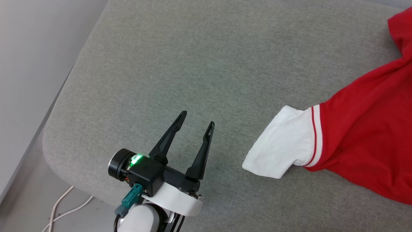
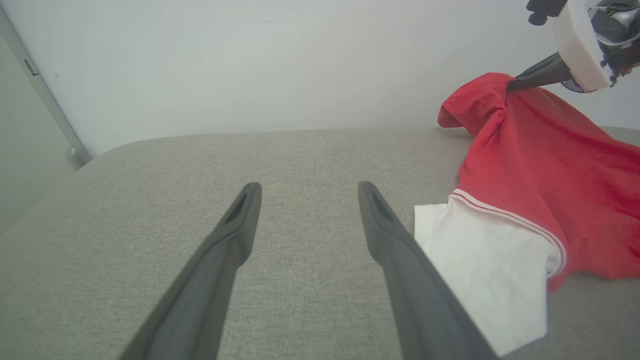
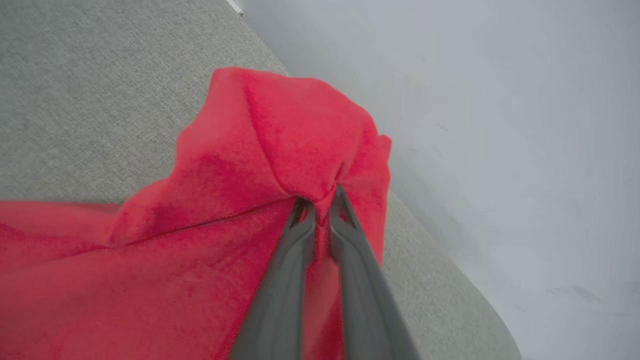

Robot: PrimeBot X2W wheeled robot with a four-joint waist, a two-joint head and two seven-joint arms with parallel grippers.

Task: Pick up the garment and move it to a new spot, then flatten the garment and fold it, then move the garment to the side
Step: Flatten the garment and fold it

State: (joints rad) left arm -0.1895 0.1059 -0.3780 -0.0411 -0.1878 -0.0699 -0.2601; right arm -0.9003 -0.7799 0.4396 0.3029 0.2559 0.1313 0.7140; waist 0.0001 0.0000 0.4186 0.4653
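The garment (image 1: 363, 138) is a red shirt with a white sleeve (image 1: 283, 146) and red-white trim, lying at the right of the grey cushioned surface (image 1: 206, 64). My left gripper (image 1: 197, 118) stands open over bare cushion, left of the sleeve, holding nothing. In the left wrist view its fingers (image 2: 235, 235) spread wide beside the garment (image 2: 550, 165). My right gripper (image 3: 320, 197) is shut on a pinched fold of the garment (image 3: 280, 145), lifting the red cloth into a peak. The left wrist view shows that right gripper (image 2: 512, 84) biting the raised cloth.
The cushion's rounded edge (image 1: 54, 129) drops to the floor at the left, where white cables (image 1: 61, 209) lie. A pale wall (image 2: 250, 60) runs behind the cushion. Bare cushion stretches ahead of the left gripper.
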